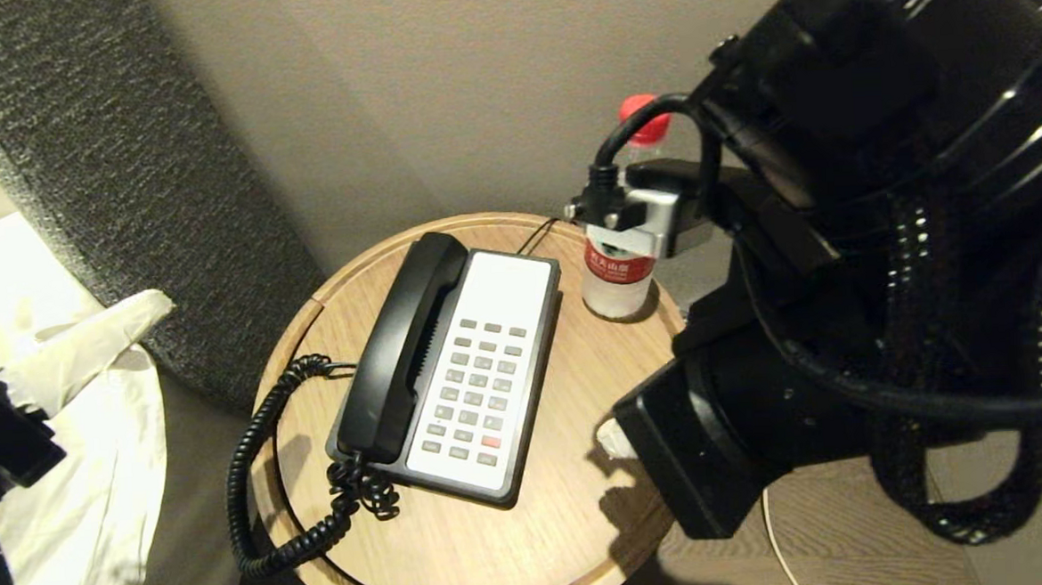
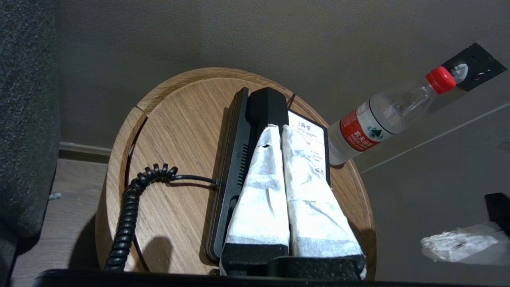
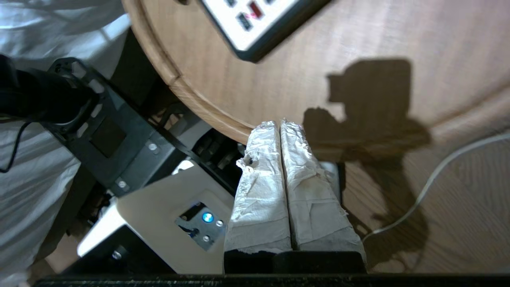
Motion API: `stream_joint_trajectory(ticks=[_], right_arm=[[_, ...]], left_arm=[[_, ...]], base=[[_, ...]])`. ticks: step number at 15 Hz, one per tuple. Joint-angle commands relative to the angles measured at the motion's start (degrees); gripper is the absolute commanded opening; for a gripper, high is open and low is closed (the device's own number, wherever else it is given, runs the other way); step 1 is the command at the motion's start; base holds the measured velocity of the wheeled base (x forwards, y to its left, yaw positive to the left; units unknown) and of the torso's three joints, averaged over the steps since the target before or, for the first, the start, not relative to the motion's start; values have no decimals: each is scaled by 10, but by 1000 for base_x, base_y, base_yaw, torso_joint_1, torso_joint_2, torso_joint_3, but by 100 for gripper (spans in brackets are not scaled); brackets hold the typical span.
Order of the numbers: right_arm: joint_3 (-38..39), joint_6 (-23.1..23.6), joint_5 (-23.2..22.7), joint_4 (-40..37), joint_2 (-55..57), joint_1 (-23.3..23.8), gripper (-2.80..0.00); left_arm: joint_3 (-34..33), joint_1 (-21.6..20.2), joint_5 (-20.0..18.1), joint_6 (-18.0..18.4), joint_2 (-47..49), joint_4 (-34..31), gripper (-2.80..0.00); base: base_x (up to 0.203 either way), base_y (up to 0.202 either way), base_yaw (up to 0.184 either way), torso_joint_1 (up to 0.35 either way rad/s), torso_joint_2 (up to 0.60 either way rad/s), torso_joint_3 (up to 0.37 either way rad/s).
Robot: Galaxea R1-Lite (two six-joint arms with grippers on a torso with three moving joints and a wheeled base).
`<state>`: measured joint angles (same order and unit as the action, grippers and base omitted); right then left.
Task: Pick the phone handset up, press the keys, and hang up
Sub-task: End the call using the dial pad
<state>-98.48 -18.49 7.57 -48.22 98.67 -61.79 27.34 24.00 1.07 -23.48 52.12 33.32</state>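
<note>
Looming black across the head view, the robot's right arm [image 1: 849, 249] fills the foreground beside a round wooden side table [image 1: 543, 541]; on that table the phone handset [image 1: 403, 348] lies in its cradle along the left edge of the phone base [image 1: 480, 366], its coiled cord [image 1: 259, 484] looping off the table's near-left rim; a water bottle [image 1: 622, 260] with a red cap stands at the far edge, just beside the base. Judged from this, the handset is on the hook and unheld, so either the pick-up has yet to begin or the hang-up is already done; the pictures alone do not settle which. If lifting is next, the left gripper [image 1: 87, 346], white-wrapped and well off to the left of the table, would need to spread its fingers and reach across to the handset's middle. Only the left wrist view shows the left gripper [image 2: 279, 131] with jaws pressed together and empty, aimed at the handset; only the right wrist view shows the right gripper [image 3: 279, 127] likewise closed on nothing, hanging over the table's near rim below the keypad [image 3: 251, 12].
</note>
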Motion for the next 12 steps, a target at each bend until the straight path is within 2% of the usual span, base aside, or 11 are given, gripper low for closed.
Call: stream_joint_trajectory(ticks=[1,8,12], right_arm=[[-7,-1,0,9,27,-11,-280],[-11,-1,6,86,84,-17,-280],[-9,1,10,93,107,-16,-280]], left_arm=[[-3,0,0,-2,-12,2,-280],[-24,0,0,-17,-39,1,-280],[-26,0,0,-17,-44,1,-280]], base=[[0,0,0,0,0,0],[0,0,0,0,0,0],[0,0,0,0,0,0]])
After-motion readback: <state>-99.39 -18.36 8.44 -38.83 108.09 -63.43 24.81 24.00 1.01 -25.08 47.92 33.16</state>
